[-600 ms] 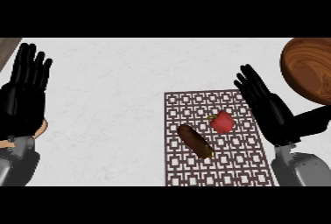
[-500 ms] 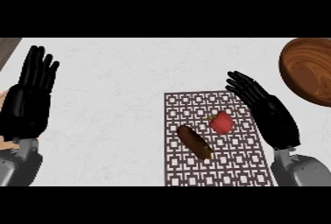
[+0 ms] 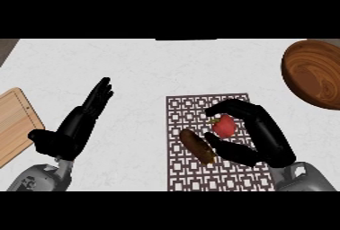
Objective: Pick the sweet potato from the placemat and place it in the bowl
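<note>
The sweet potato [image 3: 197, 146], brown and elongated, lies at a slant on the patterned placemat [image 3: 189, 173]. My right hand [image 3: 266, 134] rests over the mat's right side. Its fingers [image 3: 232, 107] arch over a red fruit [image 3: 224, 126], and its thumb [image 3: 229, 152] reaches to the sweet potato's right side. The fruit sits in the gap between fingers and thumb; the hand has not closed on either item. The wooden bowl [image 3: 315, 72] stands at the upper right, off the mat. My left hand [image 3: 73, 130] is open at the left, fingers straight and pointing up-right.
A light wooden cutting board [image 3: 13, 123] lies at the left edge, just beside my left hand. The white counter [image 3: 146, 67] stretches between the mat and the bowl.
My right hand has come down and left onto the mat, its fingers bending around the red fruit. The left hand has shifted right and tilted. More of the cutting board shows.
</note>
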You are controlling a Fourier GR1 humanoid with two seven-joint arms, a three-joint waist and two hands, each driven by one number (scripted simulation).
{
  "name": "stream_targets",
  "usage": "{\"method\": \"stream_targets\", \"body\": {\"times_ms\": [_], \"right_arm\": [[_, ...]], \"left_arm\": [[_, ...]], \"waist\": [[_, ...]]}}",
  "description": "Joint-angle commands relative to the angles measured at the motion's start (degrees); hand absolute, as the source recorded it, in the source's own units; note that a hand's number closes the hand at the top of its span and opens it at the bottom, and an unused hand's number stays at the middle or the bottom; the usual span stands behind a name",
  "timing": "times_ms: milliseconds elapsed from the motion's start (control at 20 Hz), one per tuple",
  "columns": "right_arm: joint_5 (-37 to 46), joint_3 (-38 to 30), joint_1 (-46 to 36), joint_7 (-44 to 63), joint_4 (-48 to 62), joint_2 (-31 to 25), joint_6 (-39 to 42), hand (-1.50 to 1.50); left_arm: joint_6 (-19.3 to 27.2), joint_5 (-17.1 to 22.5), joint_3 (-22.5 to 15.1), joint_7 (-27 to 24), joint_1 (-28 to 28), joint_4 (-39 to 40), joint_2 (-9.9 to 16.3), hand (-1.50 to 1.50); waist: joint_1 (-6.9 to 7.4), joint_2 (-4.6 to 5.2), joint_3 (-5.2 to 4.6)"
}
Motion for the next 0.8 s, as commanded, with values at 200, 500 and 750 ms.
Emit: {"method": "stream_targets", "body": {"times_ms": [200,500,750], "right_arm": [[28.2,13.2,-8.2,10.1,6.1,1.7,-0.9,-1.5],[37.7,18.1,-15.9,28.6,3.6,-0.5,19.7,-1.5],[32.6,21.9,-17.4,41.5,5.8,4.9,42.0,-1.5]], "left_arm": [[-3.0,-3.3,-5.5,-4.2,1.2,4.1,-3.4,0.0],[-3.8,-1.9,-3.0,-2.7,-0.3,4.3,-2.5,0.0],[-2.7,-2.8,-3.6,-1.0,-1.8,4.8,-3.6,0.0]], "waist": [[1.87,0.2,-0.01],[1.14,-0.39,-0.15],[0.82,-0.37,-0.19]]}}
